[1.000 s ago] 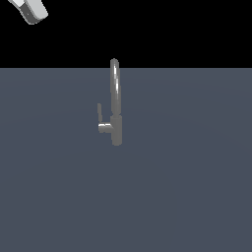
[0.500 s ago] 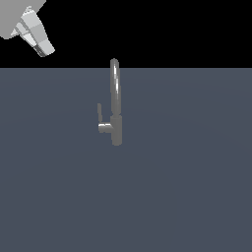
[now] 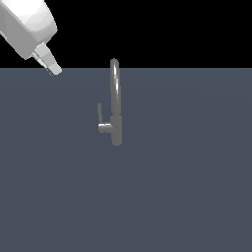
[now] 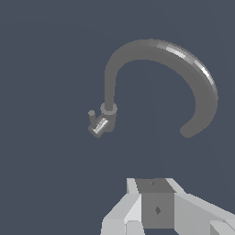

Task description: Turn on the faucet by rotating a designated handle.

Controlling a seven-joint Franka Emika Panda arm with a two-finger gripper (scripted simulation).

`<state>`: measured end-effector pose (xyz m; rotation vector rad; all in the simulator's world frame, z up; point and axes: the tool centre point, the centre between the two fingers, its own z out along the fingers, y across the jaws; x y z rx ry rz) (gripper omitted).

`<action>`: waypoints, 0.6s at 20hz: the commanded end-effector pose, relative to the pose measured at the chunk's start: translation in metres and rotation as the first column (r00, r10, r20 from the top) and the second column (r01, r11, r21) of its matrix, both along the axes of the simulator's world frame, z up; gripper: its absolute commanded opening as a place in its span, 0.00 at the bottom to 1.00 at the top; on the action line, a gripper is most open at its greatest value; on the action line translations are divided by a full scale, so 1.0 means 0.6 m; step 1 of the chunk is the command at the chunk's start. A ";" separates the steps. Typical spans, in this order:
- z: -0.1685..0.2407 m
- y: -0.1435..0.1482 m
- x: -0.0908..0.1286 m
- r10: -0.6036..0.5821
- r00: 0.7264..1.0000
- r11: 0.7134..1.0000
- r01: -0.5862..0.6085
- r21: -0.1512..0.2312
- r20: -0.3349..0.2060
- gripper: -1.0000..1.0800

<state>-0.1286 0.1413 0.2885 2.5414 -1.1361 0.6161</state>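
Slim grey metallic faucet (image 3: 116, 115) stands upright near the middle of a flat slate-grey floor (image 3: 187, 187). Short cylindrical body at the base, tall narrow spout rising from it and arching over at the top. In the exterior view the arch is seen nearly edge-on, so the spout reads as a thin vertical bar with a bright highlight along one side.

Short thin grey metallic handle (image 3: 100, 112) sits on a stubby side cylinder that sticks out of the body toward the exterior view's left. The lever points up from the stub, roughly parallel to the spout, apart from it.

Bulky white robot arm (image 3: 24, 27) enters at the exterior view's upper left corner. Its pale grey two-finger gripper (image 3: 50, 66) points down and toward the faucet, tip at the line where the floor meets the black background. It is well apart from the faucet, higher than the handle and off to the exterior view's left of it. Nothing touches.

Wrist view: looking down on the faucet (image 4: 160, 73), the arched spout sweeping wide, the handle (image 4: 92, 117) small beside the body, the stub's end catching light. Gripper (image 4: 156, 215) parts show at the picture's edge, fingertips in view. Nothing sits between the fingers; whether they are spread or closed, cannot tell.
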 end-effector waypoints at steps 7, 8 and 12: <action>-0.036 0.004 0.039 -0.092 0.995 0.995 0.093 -0.021 0.041 0.00; -0.039 0.004 0.043 -0.101 0.994 0.994 0.102 -0.023 0.045 0.00; -0.051 0.003 0.058 -0.133 0.989 0.990 0.135 -0.030 0.059 0.00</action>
